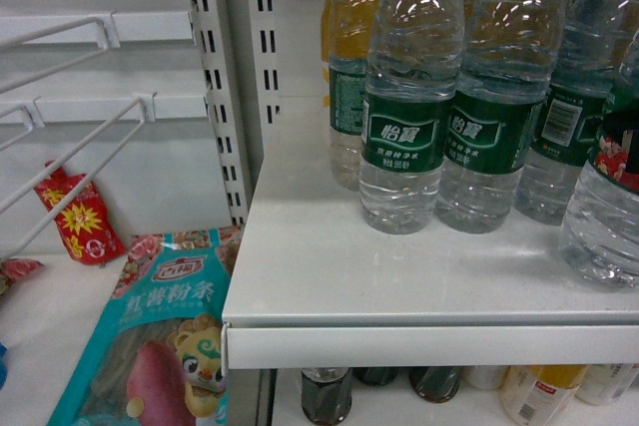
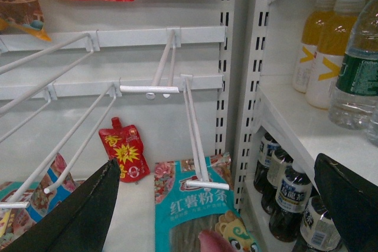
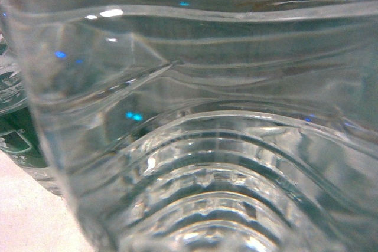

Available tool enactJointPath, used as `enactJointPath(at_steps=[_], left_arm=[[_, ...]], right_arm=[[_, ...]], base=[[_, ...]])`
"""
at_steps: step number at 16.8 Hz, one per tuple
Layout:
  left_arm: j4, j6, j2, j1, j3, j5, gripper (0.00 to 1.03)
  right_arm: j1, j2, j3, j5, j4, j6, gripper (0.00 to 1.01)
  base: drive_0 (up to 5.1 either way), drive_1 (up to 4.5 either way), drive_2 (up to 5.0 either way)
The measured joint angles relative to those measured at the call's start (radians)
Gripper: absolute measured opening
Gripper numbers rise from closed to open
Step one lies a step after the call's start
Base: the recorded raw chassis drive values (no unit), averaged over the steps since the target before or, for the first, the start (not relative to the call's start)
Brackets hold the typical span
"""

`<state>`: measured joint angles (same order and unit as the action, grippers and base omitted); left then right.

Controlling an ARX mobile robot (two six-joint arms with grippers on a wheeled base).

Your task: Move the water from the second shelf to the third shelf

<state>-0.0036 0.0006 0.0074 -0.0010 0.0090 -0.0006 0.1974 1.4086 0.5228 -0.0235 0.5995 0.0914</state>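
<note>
- One water bottle (image 1: pixel 609 197) with the red-printed band stands at the far right of the white shelf (image 1: pixel 399 276) in the head view, cut by the frame edge; I take it as the task bottle.
- Right wrist view is filled by ribbed clear plastic (image 3: pixel 195 146), lens pressed close against a bottle, so the right arm is at it. Only a dark part of the right gripper is visible, at the right edge of the head view; cannot tell whether it's closed on the bottle or not.
- Left gripper (image 2: pixel 230 205): jaws spread wide, nothing between them, hanging in front of the peg-hook bay with the snack bags.
- Risks, judged from here:
  - The bottle stands a little in front of the neighbouring green-label bottles (image 1: pixel 404 107). Pulling it sideways or tilted could drag or topple them.
  - Ribbed wet-looking plastic, full bottle: a shallow pinch could slip when lifted.
  - Little view of the fingers, so a bad grip would go unseen.
  - Lifting straight up risks hitting the shelf above; it is out of frame.
- Counts, head view:
  - at least five clear water bottles on this shelf
  - two orange juice bottles (image 1: pixel 349 17) behind them
  - the lower parts of three dark bottles and three pale or orange ones on the shelf below
- Left wrist view: two juice bottles, four dark cola bottles (image 2: pixel 289 196) below.
</note>
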Motion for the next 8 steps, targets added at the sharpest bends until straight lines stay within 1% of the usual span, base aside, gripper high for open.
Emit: enactJointPath(at_steps=[8], left_arm=[[0.0, 0.0, 0.0, 0.0, 0.0, 0.0, 0.98]], right_arm=[[0.013, 0.043, 0.008, -0.01, 0.021, 0.0, 0.41]], base=[[0.0, 0.0, 0.0]])
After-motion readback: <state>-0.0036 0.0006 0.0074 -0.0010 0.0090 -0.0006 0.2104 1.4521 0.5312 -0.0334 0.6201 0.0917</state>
